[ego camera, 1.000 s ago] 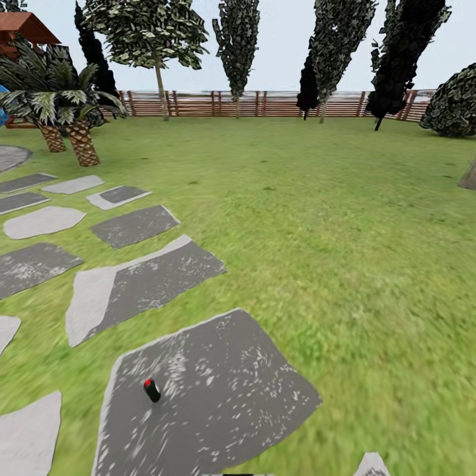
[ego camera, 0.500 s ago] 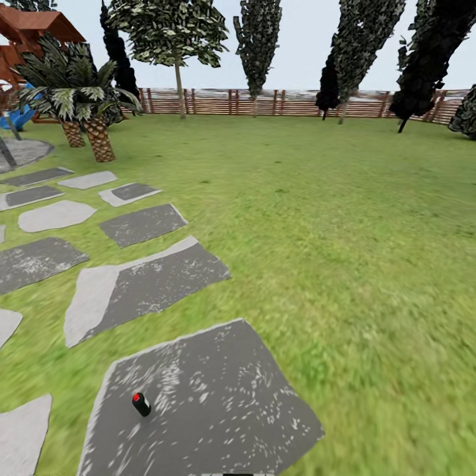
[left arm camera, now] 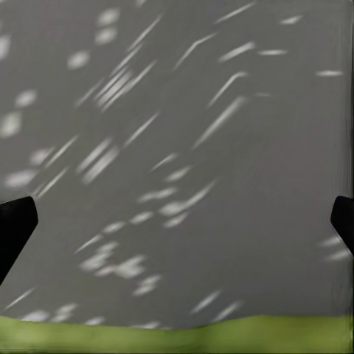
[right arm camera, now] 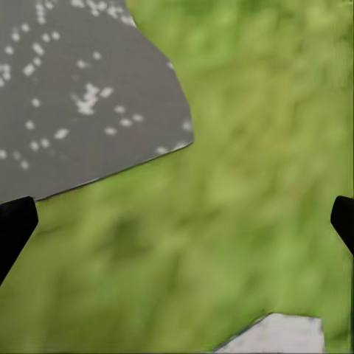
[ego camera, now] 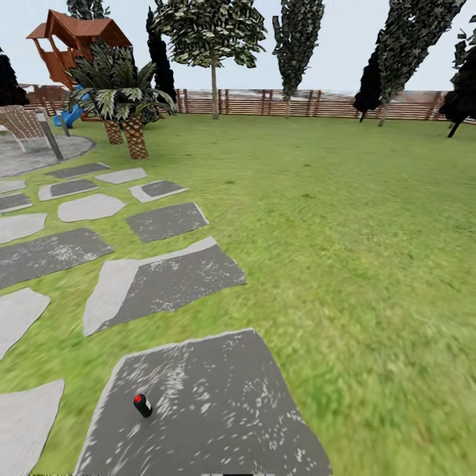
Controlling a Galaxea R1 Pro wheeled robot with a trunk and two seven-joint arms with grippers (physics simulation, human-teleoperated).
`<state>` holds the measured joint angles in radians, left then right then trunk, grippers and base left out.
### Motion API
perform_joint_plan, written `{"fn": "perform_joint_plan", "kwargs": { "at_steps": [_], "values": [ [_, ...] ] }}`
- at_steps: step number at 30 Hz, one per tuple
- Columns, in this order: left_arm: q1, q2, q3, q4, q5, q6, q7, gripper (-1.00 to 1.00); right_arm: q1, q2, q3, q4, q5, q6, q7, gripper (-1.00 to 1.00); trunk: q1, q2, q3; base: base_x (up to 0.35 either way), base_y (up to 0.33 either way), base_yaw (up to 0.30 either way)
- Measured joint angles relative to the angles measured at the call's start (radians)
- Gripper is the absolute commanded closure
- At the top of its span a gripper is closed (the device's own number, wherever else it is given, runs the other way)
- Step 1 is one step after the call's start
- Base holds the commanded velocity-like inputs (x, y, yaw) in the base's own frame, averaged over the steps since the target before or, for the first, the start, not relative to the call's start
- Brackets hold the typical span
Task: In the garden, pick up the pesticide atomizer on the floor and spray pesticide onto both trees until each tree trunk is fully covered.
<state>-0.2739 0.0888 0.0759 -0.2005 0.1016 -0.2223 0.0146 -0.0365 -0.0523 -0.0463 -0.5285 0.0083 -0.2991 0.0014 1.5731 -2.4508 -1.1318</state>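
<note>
A small black pesticide atomizer (ego camera: 142, 404) with a red cap stands upright on a dark grey paving slab (ego camera: 218, 410) at the near left of the head view. Green lawn (ego camera: 344, 251) stretches to the right and far ahead. One tall tree (ego camera: 213, 39) with a bare straight trunk (ego camera: 214, 96) stands by the far fence. In the left wrist view my left gripper (left arm camera: 177, 225) is open over grey slab, its dark fingertips (left arm camera: 15, 228) at the frame's edges. My right gripper (right arm camera: 177, 225) is open over grass beside a slab corner, with nothing between its fingers.
Several grey paving slabs (ego camera: 165, 281) run along the left. Two short palms (ego camera: 132, 116) and a wooden playhouse (ego camera: 76, 39) stand at the far left. A reddish slat fence (ego camera: 317, 104) closes the back, with narrow dark cypress-like trees (ego camera: 297, 46) along it.
The whole head view has shifted right as the camera turned left, bringing more of the playhouse into sight. The atomizer stays on the same slab.
</note>
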Motion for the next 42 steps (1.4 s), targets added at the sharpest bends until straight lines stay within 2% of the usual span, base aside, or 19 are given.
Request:
{"fn": "perform_joint_plan", "kwargs": {
  "at_steps": [28, 42],
  "values": [
    [0.0, 0.0, 0.001, -0.001, 0.0, 0.0, 0.0, -1.0, 0.0, 0.0, 0.0, -0.001, 0.0, 0.0, 0.0, -1.0, 0.0, 0.0, 0.0, 0.103, -0.189, 0.277],
    [0.0, 0.0, 0.001, -0.002, -0.001, 0.0, 0.0, -1.0, 0.0, 0.0, 0.0, -0.001, 0.0, 0.0, 0.0, -1.0, 0.0, 0.0, 0.0, 0.035, -0.021, 0.278]
  ]
}}
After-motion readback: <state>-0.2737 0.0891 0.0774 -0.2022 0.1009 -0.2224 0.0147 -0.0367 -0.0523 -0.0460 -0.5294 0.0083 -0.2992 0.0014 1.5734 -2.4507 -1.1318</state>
